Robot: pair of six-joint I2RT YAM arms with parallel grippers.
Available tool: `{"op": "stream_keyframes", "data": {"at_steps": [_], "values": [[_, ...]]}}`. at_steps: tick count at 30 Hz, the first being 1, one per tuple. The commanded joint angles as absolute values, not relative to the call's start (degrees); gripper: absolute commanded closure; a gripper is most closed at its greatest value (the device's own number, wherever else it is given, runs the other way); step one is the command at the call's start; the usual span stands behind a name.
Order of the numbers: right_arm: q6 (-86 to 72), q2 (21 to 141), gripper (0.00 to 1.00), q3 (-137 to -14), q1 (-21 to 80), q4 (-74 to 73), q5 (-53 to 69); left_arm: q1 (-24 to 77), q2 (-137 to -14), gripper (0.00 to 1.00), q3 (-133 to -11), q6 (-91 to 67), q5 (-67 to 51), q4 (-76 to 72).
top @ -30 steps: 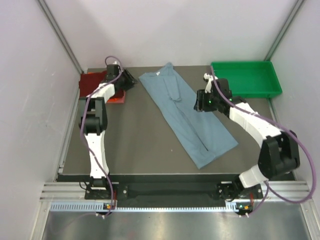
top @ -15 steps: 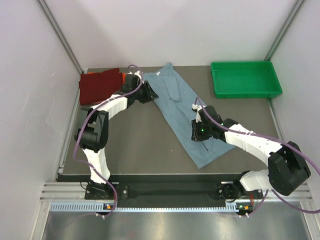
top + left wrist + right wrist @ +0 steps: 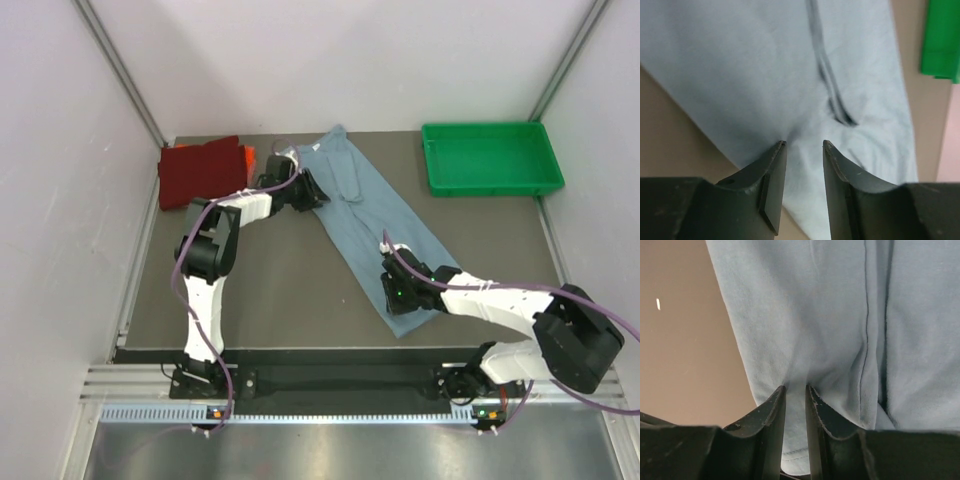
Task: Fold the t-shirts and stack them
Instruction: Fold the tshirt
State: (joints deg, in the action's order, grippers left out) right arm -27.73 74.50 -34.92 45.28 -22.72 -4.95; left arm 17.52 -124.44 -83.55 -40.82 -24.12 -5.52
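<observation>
Grey-blue cloth is bunching between the fingers of the right gripper (image 3: 795, 387), which is pinching the near hem of the shirt (image 3: 365, 205) towards the near side of the table (image 3: 270, 290). The shirt is lying flat as a long strip, running on a slant from that hem away to the collar end. There the left gripper (image 3: 804, 143) is pressing onto the cloth with its fingers a little apart and a pucker forming at their tips; whether it is gripping I cannot tell. The step looks like folding the strip in half, so the left should be getting a firm hold before either arm is lifting, and both ends should be travelling level so the layers are not sliding or twisting. Beyond, at the far left, the red shirt (image 3: 198, 172) is lying folded with the orange shirt (image 3: 249, 157) showing at its edge, and the tray (image 3: 490, 188) is sitting far right
</observation>
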Motion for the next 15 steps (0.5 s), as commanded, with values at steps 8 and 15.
{"op": "stream_keyframes", "data": {"at_steps": [8,15], "values": [[-36.0,70.5,0.75,-31.7,49.8,-19.2,-8.6,17.6,-123.1,0.59,-85.1,-33.5,-14.0,3.3],[-36.0,69.1,0.71,-36.2,50.9,-23.3,-11.9,17.2,-118.5,0.56,-88.9,-32.3,-21.4,9.1]]}}
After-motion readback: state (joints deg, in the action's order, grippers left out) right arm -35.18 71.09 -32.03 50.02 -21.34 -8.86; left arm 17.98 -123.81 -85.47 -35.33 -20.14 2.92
